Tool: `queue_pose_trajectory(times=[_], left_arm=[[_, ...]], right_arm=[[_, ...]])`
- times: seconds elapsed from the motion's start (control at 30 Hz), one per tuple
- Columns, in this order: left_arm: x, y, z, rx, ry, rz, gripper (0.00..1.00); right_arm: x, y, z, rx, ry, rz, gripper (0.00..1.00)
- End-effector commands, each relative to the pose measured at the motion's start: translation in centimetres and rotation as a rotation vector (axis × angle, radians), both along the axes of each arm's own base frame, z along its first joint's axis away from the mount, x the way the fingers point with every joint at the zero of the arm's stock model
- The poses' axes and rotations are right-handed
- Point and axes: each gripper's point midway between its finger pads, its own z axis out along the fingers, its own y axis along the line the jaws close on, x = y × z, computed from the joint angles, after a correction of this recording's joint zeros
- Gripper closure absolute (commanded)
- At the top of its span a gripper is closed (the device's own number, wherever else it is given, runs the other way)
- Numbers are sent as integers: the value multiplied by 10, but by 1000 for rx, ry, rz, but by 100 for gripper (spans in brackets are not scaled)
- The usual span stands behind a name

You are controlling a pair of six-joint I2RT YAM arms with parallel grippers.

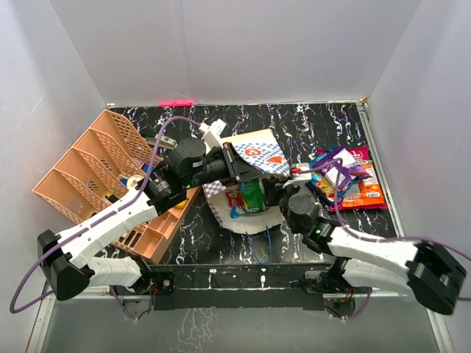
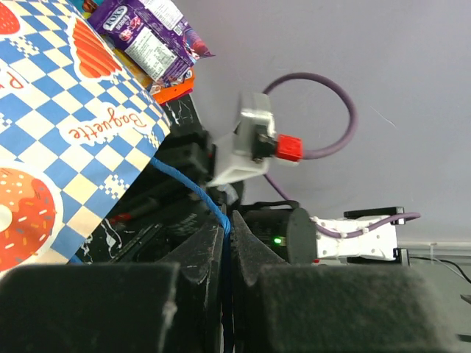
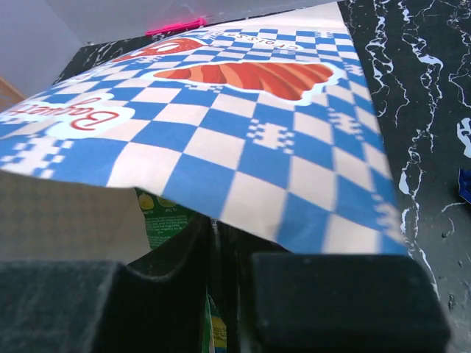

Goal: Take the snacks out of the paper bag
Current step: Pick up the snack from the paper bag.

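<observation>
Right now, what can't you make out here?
What remains behind the packets in the paper bag: top view, they cover it.
Label on the green packet: right wrist, bag overhangs it.
What the right gripper pinches: same view, fingers block it.
Inside the basket: top view, too small.

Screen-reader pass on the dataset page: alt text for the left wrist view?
Left claw shut on the thin blue cord handle of the paper bag, whose blue-white chequered side with orange logos fills the left. A purple snack packet shows at the top, the right arm against a grey wall on the right.
</observation>
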Motion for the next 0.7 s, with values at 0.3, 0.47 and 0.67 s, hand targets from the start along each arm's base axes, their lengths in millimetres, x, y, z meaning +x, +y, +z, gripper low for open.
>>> queue_pose_trajectory(times=[0.3,0.47,0.67], left_arm=[[6,9,36,-56,-93,53,100],[13,24,40,-21,-126,133,100],[22,47,34,-4,-137,255,100]], right_arm=[[-83,-17,28,194,254,220,92],[-104,-27,45,126,340,262,92],[-131,-38,114,109,262,386,92]])
